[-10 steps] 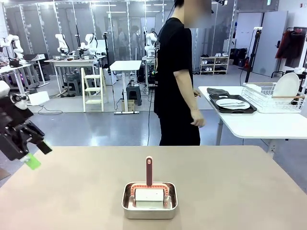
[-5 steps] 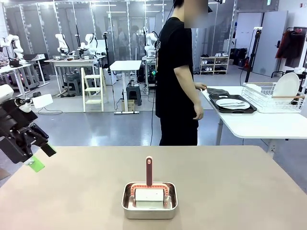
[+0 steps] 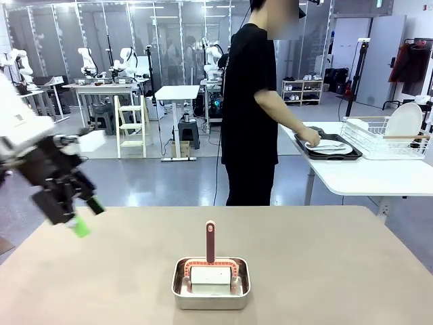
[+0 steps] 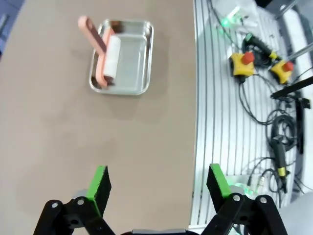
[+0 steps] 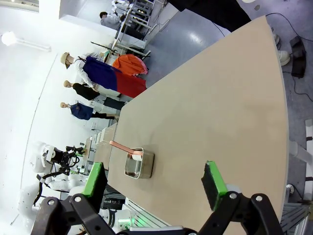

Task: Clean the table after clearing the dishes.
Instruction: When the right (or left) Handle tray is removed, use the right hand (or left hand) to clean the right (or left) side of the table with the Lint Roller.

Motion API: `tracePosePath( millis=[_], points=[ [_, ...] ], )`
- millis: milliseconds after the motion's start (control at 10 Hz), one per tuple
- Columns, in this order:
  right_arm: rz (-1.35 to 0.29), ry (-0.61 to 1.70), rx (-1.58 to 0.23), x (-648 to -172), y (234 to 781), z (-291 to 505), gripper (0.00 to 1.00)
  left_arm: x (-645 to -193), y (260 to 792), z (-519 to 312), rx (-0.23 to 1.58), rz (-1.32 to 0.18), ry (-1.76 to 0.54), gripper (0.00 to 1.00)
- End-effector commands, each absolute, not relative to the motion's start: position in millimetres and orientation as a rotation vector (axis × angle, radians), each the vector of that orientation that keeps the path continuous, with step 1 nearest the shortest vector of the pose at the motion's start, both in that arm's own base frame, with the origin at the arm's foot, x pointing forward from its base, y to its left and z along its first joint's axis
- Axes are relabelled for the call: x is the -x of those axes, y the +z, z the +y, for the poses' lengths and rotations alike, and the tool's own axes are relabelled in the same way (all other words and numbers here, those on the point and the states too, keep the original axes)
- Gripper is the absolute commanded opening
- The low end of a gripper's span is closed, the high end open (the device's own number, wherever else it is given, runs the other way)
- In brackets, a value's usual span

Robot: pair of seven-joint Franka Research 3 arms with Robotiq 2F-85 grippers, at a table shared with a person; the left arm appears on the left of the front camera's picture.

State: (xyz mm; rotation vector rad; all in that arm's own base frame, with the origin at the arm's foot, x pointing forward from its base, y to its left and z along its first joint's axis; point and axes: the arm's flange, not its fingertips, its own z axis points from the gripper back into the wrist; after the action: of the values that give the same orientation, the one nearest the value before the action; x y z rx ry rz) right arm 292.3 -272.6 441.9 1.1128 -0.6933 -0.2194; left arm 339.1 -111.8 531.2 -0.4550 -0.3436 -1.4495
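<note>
The tan table (image 3: 325, 257) carries a small steel pan (image 3: 210, 279) near its front middle. In the pan rests a white roller with a pink handle (image 3: 210, 241) standing up. My left gripper (image 3: 86, 215) hangs open over the table's left side, with nothing between its green pads. Its wrist view looks down on the left gripper (image 4: 159, 183), the pan (image 4: 128, 63) and the table's edge. My right gripper (image 5: 154, 181) is open and empty, with the pan (image 5: 140, 164) far off. The dishes (image 3: 327, 145), a white plate with cutlery on a dark tray, lie on the white side table, under the person's hand (image 3: 312, 141).
The person stands beyond the far edge, turned to the white side table (image 3: 365, 177) at the right. A wire rack (image 3: 389, 135) holding a white plate sits there. Beside the near table edge, cables and red-button boxes (image 4: 244, 63) lie on a ribbed metal base.
My left arm has swung right and forward, farther in from the table's left edge. The person has turned to the side table and reached a hand onto the tray with the plate.
</note>
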Motion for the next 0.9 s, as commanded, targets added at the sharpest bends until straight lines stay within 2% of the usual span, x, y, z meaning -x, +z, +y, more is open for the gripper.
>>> tracePosePath(
  millis=[0, 400, 800],
  points=[
    [-0.697, -0.219, -1.110, -290.8, 444.9, -271.9, 1.00, -373.3, 540.6, -168.8, 0.345, -0.294, -1.536, 1.00],
    [-0.697, -0.219, -1.110, -290.8, 444.9, -271.9, 1.00, -416.5, 547.8, -276.5, 0.105, -0.229, -1.667, 1.00],
    [-0.697, -0.219, -1.110, -290.8, 444.9, -271.9, 1.00, -438.2, 527.6, -338.3, 0.087, -0.191, -1.674, 1.00]
  ],
)
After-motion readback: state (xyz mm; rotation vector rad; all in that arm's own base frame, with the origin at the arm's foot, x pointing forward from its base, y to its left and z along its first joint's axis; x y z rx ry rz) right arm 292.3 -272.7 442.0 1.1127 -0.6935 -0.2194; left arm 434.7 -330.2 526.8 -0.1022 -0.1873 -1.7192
